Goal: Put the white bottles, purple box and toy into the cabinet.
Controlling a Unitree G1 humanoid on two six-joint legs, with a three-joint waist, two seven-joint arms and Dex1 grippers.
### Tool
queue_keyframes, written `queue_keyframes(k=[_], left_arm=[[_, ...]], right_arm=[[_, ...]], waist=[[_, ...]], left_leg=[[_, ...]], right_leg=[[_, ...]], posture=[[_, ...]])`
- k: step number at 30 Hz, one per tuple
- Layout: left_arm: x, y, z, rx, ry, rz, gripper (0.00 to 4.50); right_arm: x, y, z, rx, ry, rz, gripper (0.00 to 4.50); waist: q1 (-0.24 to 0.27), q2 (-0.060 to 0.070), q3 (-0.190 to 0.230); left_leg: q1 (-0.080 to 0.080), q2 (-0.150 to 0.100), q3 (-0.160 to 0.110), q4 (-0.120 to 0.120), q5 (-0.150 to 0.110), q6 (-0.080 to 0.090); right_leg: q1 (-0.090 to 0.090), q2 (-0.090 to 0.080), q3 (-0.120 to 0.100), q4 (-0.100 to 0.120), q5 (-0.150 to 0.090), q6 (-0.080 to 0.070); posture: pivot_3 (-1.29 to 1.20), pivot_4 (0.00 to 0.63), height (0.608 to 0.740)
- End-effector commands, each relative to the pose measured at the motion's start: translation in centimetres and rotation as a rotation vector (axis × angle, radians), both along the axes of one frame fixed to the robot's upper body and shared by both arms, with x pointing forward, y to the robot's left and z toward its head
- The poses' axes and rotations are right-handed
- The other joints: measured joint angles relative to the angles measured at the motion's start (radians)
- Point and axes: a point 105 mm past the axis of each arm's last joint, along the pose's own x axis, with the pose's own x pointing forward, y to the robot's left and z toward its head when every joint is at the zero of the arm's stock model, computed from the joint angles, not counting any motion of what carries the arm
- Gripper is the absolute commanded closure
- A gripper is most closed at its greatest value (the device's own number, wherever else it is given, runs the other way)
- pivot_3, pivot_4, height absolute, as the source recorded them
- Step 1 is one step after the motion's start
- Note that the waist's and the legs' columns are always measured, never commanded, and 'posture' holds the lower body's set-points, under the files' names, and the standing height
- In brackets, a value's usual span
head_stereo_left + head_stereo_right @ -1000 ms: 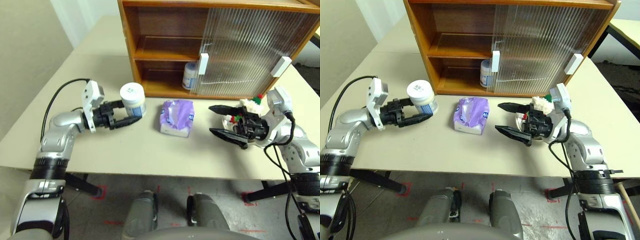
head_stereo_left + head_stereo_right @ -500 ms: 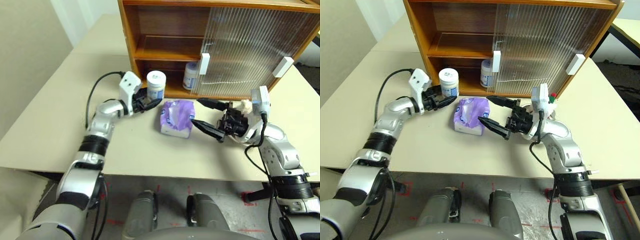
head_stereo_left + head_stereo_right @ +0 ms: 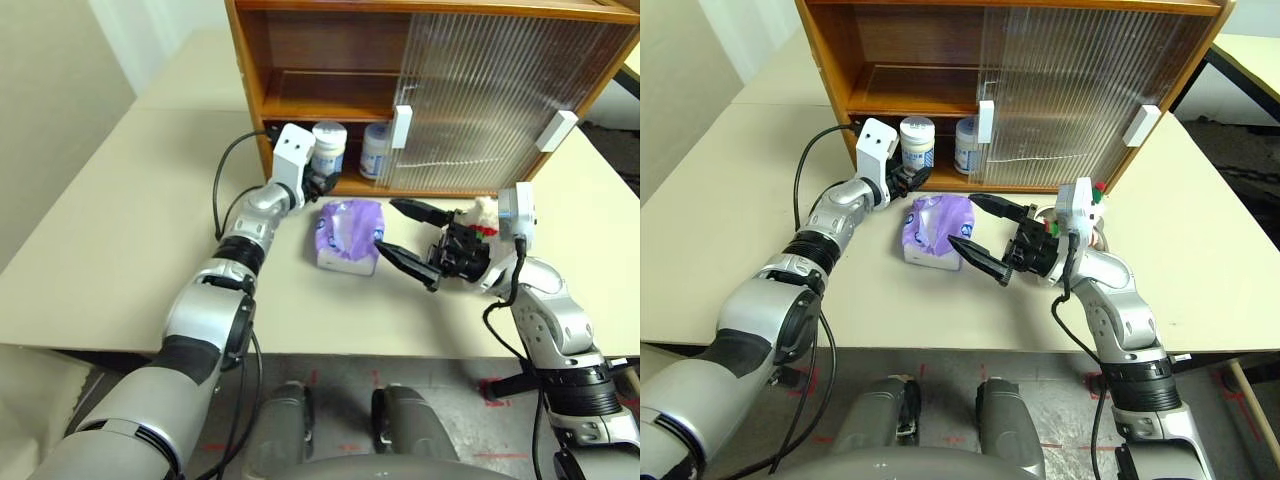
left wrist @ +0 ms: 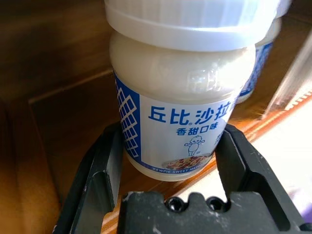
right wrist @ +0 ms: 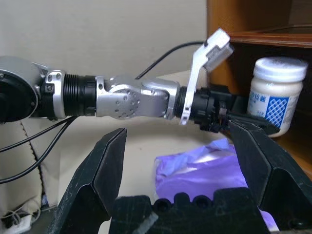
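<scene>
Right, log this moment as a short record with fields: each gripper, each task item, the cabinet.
left gripper: shut on white bottle, at cabinet's lower shelf
right gripper: open, beside purple box
second white bottle: on lower shelf
toy: on table behind right gripper
cabinet: left side open

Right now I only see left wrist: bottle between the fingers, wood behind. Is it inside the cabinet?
Observer: From the head view, the left gripper holds the white bottle at the open front of the cabinet's lower compartment, beside the second white bottle.
Operator: Right arm?
Observer: The right gripper is open and holds nothing, its fingers pointing at the purple box on the table.
Operator: Toy?
Observer: The toy sits by the right wrist, outside the cabinet.
</scene>
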Motion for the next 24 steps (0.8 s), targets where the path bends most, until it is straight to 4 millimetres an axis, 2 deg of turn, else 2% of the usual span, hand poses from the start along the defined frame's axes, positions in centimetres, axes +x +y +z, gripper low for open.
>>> queue_keyframes(k=[1,11,19,24], left_arm=[[0.4,-0.3,0.9,0.024,-0.039,0.009,1.43],[1.3,1.3,1.6,0.043,-0.057,0.119,1.43],[1.7,0.8,2.5,0.038,-0.042,0.132,1.43],[1.5,0.3,1.8,0.042,-0.013,0.126,1.43]], right_arm=[[0.6,-0.6,0.9,0.006,-0.03,-0.066,0.0],[1.8,-0.6,1.1,0.028,0.023,-0.235,0.0],[-0.8,1.4,2.3,0.025,-0.006,-0.168,0.0],[-1.5,1.8,3.2,0.013,-0.028,-0.157,0.0]], waist=[[-0.009,-0.001,0.002],[-0.019,-0.004,0.015],[-0.022,-0.005,0.038],[-0.028,-0.007,0.051]], left_leg=[[0.0,0.0,0.0,0.0,0.0,0.0],[0.0,0.001,0.0,0.0,0.0,0.0],[-0.001,0.001,0.0,-0.001,0.0,0.0],[-0.002,0.001,0.0,-0.001,0.0,0.0]], right_leg=[[0.0,0.0,0.0,0.0,0.0,0.0],[0.0,-0.001,0.0,0.0,0.001,0.0],[-0.001,-0.005,-0.001,-0.001,0.001,-0.001],[-0.002,-0.008,-0.002,-0.001,0.001,-0.001]], posture=[[-0.1,0.09,0.74],[-0.13,0.13,0.74],[-0.18,0.153,0.74],[-0.21,0.17,0.74]])
